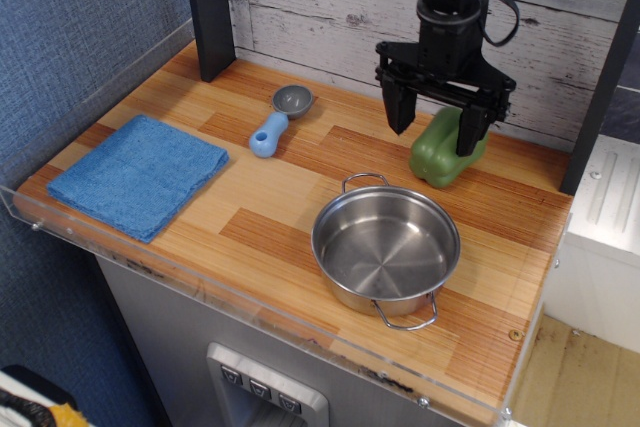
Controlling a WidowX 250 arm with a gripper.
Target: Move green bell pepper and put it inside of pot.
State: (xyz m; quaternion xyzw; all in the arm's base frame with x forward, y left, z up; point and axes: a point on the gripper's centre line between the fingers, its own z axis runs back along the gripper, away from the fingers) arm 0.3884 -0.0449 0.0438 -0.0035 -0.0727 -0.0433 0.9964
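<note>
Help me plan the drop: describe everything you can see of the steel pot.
The pot is shallow, round and shiny, apparently stainless steel, with two thin wire loop handles, one at the far rim, one at the near rim. It sits upright and empty on the wooden counter, near the front edge. Nothing touches it; the green bell pepper lies just behind it, apart, with the open gripper around that pepper.

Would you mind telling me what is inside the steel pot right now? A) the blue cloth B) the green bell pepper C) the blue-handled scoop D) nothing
D: the pot shows only its bare shiny bottom, while the green bell pepper sits on the counter behind it, under the open gripper.
</note>
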